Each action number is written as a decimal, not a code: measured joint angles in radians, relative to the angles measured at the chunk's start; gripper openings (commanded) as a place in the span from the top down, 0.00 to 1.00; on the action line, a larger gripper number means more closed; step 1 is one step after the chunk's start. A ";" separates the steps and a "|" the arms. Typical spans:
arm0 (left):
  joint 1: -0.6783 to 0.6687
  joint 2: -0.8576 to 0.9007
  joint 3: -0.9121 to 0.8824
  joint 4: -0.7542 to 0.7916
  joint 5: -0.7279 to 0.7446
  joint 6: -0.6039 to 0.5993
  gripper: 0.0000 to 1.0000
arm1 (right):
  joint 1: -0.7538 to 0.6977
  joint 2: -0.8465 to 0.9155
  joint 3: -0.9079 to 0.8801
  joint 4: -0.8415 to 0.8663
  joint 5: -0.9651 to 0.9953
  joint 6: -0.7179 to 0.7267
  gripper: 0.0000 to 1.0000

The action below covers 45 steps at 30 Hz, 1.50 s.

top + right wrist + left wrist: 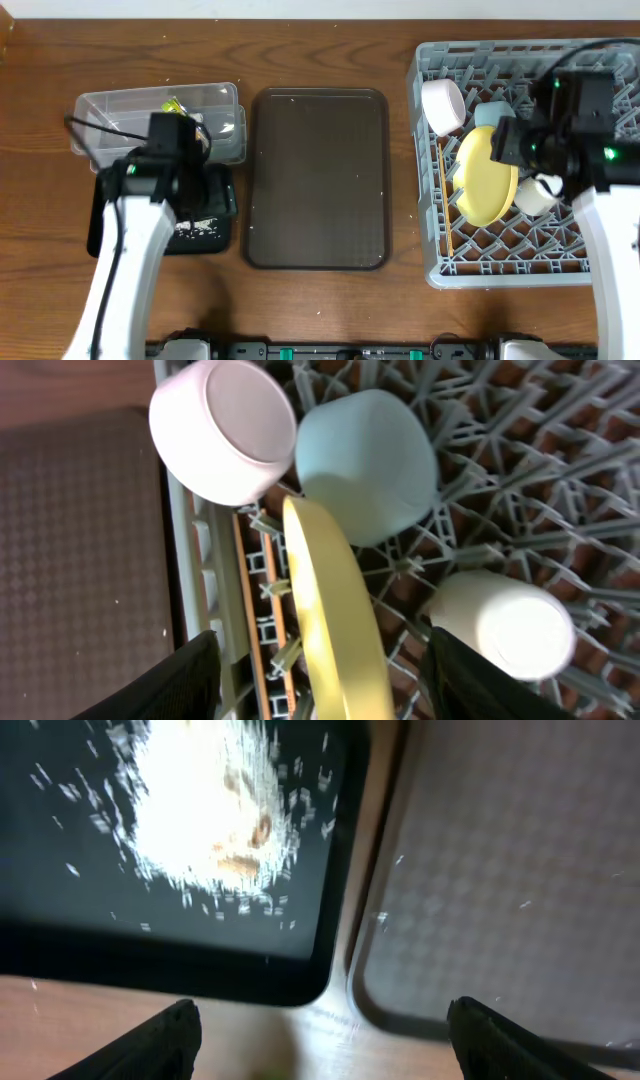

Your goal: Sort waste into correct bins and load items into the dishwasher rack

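Left gripper [320,1020]: jaws wide apart, nothing between them. It hangs over the near corner of the black tray [60,950], close to the dark brown serving tray [520,870] beside it. The rice scraps [200,810] lie heaped in the black tray, with loose grains scattered toward its rim.

Risk: a finger dropping here could catch the tray's rim, tip or slide it, and throw grains onto the table. The snack wrapper [175,105] sits in the clear tub [110,105]; it looks light, so a passing arm could flick it out.

Right gripper [322,650]: jaws spread, one each side of the yellow plate [325,560], neither touching it. The plate stands on edge in the dishwasher rack [520,490]. The white cup [500,625] lies just beside it, the light blue bowl [365,460] and white bowl [225,430] lie beyond, and the chopsticks [243,580] lie along the rack's edge.

Risk: any sideways drift on withdrawal could clip the plate and topple it onto the cup, or nudge the cup off its pegs. Whether the pegs hold the plate firmly cannot be told. In my judgement, a straight vertical lift is the safer exit.
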 measured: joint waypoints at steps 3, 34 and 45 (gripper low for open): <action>0.000 -0.107 -0.042 0.044 0.000 0.002 0.18 | 0.000 -0.072 -0.080 0.041 0.012 0.019 0.36; 0.000 -0.491 -0.330 0.194 0.000 0.004 0.02 | 0.005 -0.443 -0.657 0.269 0.005 0.168 0.01; 0.000 -0.491 -0.330 0.194 0.000 0.004 0.02 | 0.005 -0.443 -0.657 0.261 -0.002 0.168 0.01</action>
